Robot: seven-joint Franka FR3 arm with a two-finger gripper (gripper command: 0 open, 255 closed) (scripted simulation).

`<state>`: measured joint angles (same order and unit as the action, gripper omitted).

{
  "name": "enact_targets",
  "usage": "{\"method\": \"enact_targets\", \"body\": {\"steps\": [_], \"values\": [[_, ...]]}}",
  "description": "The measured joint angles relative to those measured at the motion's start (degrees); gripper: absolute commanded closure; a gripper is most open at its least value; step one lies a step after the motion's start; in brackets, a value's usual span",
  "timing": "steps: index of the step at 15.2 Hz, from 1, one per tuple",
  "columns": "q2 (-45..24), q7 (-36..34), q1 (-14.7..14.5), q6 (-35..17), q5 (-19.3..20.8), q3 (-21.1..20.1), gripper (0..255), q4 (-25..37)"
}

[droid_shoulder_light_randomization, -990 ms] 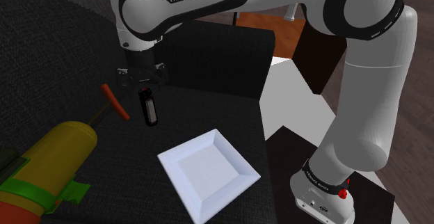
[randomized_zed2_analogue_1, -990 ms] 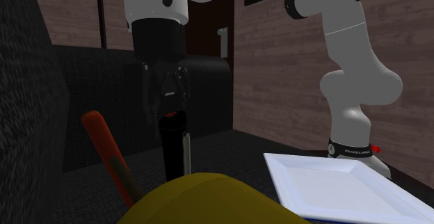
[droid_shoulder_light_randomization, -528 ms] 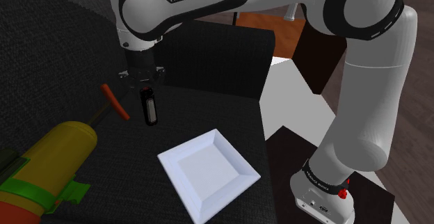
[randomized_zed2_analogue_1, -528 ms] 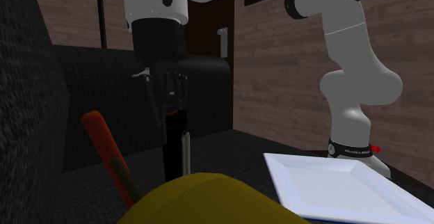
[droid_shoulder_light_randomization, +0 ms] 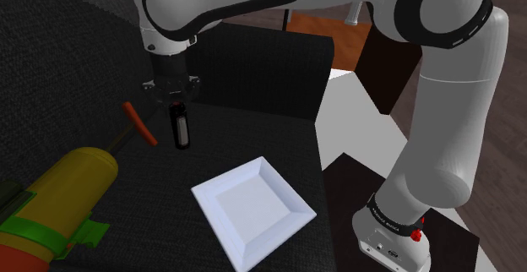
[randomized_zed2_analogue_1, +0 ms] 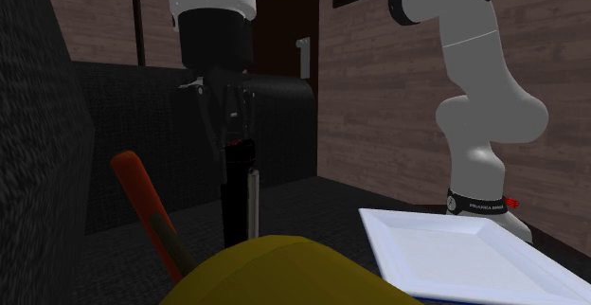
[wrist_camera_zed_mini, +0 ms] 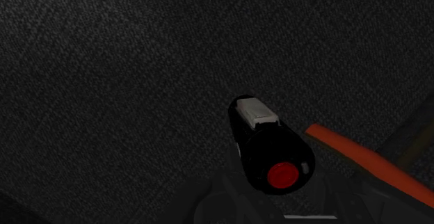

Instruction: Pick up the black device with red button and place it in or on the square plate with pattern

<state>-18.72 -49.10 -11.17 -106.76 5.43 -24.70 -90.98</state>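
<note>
The black device (droid_shoulder_light_randomization: 180, 129) is a short cylinder with a red button on its top end and a pale strip along one side. It hangs upright just above the black cushion, and my gripper (droid_shoulder_light_randomization: 175, 101) is shut on its upper end. The second exterior view has the gripper (randomized_zed2_analogue_1: 234, 128) clasping the device (randomized_zed2_analogue_1: 237, 191) from above. The wrist view looks down onto the device (wrist_camera_zed_mini: 268, 146) and its red button (wrist_camera_zed_mini: 283, 176). The square plate (droid_shoulder_light_randomization: 221, 196), drawn plain white, lies flat on the cushion toward the shoulder view's lower right of the device.
A big yellow toy (droid_shoulder_light_randomization: 72, 182) with green straps lies at the shoulder view's lower left; an orange-red rod (droid_shoulder_light_randomization: 139, 122) sticks out from it close beside the device. The black sofa back (droid_shoulder_light_randomization: 253, 68) rises behind. My stand's base (droid_shoulder_light_randomization: 388, 228) sits at the lower right.
My fingers have closed on the device's top end, and hand and device have since risen slightly off the cushion. Plate and toy have not moved.
</note>
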Motion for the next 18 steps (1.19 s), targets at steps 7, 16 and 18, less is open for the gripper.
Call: {"method": "enact_targets", "body": {"steps": [7, 16, 18], "values": [[0.6, 0.1, -0.2, 5.4, -0.3, -0.2, 255, 4.8], [3.2, 0.0, -0.1, 10.0, -1.4, -0.7, 255, 7.0], [7.7, 0.0, 0.5, 9.0, -3.2, -1.1, 255, 2.0]]}}
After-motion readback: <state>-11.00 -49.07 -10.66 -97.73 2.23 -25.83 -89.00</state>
